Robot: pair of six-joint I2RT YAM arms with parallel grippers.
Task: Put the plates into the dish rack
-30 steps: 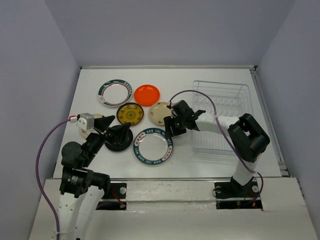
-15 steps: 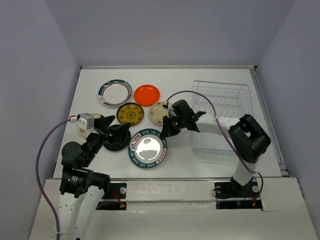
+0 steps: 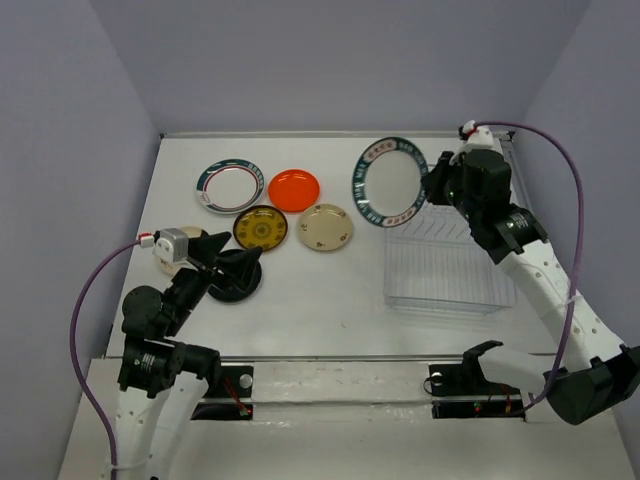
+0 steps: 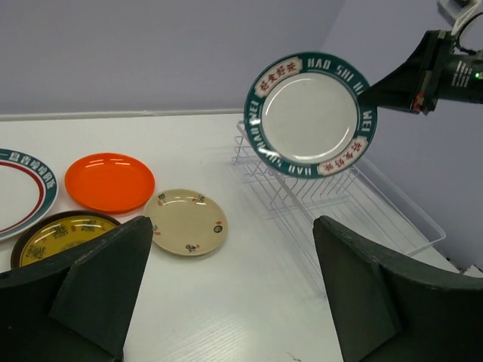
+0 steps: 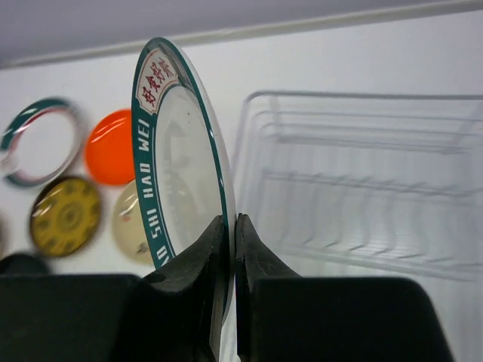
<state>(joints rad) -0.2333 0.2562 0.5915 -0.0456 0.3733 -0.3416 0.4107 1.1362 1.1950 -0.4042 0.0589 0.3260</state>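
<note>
My right gripper [image 3: 433, 186] [image 5: 230, 220] is shut on the rim of the white plate with the teal lettered rim [image 3: 390, 182] [image 4: 311, 115] [image 5: 177, 151]. It holds the plate on edge in the air over the far left part of the clear wire dish rack [image 3: 450, 262] [image 4: 336, 204] [image 5: 362, 188]. On the table lie the orange plate [image 3: 294, 189] [image 4: 109, 181], the cream floral plate [image 3: 325, 227] [image 4: 185, 221], the dark brown plate [image 3: 260, 228] [image 4: 56, 234] and the green-red rimmed plate [image 3: 230, 185] [image 4: 15, 192]. My left gripper [image 3: 228, 258] [image 4: 232, 226] is open and empty, high over the table.
A small beige plate [image 3: 196, 233] shows partly behind the left wrist camera. Grey walls close in the white table on three sides. The rack has no plates in its slots and stands at the right, near the table's right edge.
The right gripper closed on the teal lettered plate at the table's front middle, then carried it up and right to above the rack, turned on edge. The left arm stayed still.
</note>
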